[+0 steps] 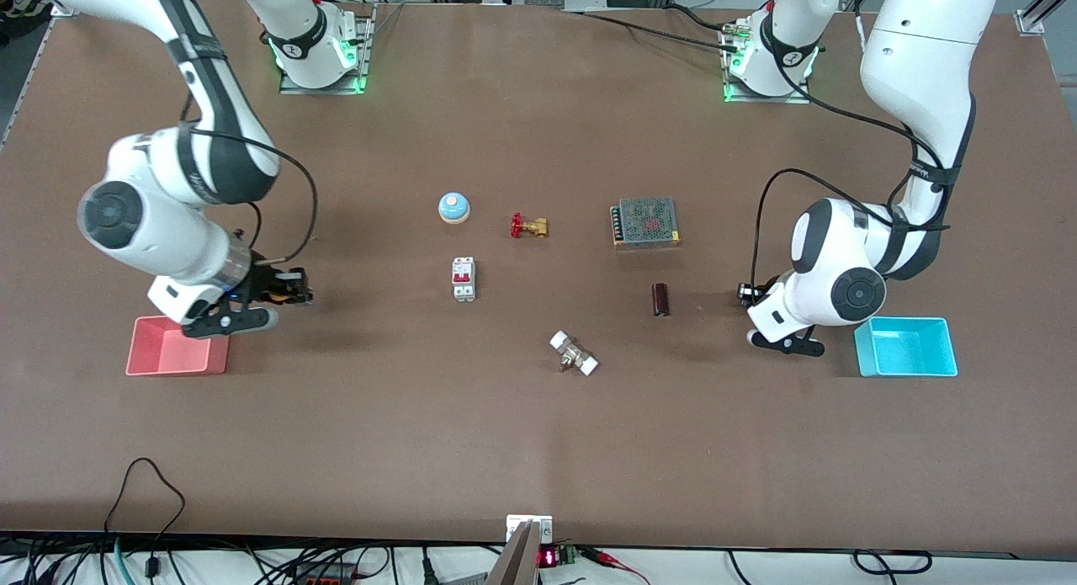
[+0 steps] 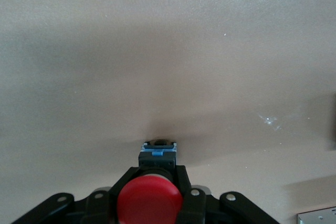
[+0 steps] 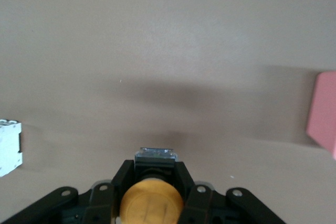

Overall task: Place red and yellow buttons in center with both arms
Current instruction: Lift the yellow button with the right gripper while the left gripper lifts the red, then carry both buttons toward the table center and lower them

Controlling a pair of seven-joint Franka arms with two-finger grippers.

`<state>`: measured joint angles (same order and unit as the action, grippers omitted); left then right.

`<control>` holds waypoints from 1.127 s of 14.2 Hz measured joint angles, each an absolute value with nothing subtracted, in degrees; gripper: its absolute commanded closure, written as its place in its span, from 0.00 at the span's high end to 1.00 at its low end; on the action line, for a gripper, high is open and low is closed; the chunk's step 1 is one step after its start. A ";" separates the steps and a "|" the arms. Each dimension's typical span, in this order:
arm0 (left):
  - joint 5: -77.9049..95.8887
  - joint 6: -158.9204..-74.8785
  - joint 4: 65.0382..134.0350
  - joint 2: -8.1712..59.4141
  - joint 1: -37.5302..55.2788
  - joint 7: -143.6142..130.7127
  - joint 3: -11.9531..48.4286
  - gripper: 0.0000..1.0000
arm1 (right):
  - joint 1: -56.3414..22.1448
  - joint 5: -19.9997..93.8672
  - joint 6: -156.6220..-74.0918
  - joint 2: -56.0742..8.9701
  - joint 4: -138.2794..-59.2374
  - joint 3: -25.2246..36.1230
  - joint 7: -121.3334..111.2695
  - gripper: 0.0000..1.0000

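Note:
My left gripper [image 1: 746,294] is shut on the red button [image 2: 149,201] and holds it by its black body low over the brown table [image 1: 538,417], beside the cyan tray. In the left wrist view the fingers [image 2: 181,178] clamp either side of the body. My right gripper [image 1: 290,289] is shut on the yellow button [image 3: 151,202] and holds it the same way, but higher over the table beside the pink tray. A bit of orange [image 1: 271,295] shows between its jaws in the front view. The red button is hidden in the front view.
A pink tray [image 1: 177,347] lies at the right arm's end and a cyan tray [image 1: 907,347] at the left arm's end. In the middle lie a blue dome [image 1: 453,207], a brass valve [image 1: 529,226], a circuit breaker [image 1: 464,279], a power supply [image 1: 646,222], a dark cylinder [image 1: 661,300] and a white fitting [image 1: 574,353].

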<state>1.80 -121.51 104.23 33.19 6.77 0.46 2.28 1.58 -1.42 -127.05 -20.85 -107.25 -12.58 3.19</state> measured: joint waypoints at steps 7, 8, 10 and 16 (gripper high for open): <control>1.81 -121.74 104.44 33.06 6.77 0.46 2.29 0.18 | -3.63 -8.44 -134.05 -25.30 -111.88 -12.64 13.19 0.29; 1.81 -121.76 104.46 33.05 6.77 0.46 2.29 0.18 | -4.46 -10.80 -134.19 -26.04 -111.90 -12.65 16.25 0.30; 1.81 -121.79 104.49 33.03 6.76 0.46 2.29 0.18 | -5.36 -12.72 -134.71 -27.22 -111.90 -12.70 19.00 0.31; 1.81 -121.84 104.70 33.00 6.75 0.43 2.29 1.00 | -5.50 -12.84 -136.28 -28.32 -111.91 -12.85 20.13 0.47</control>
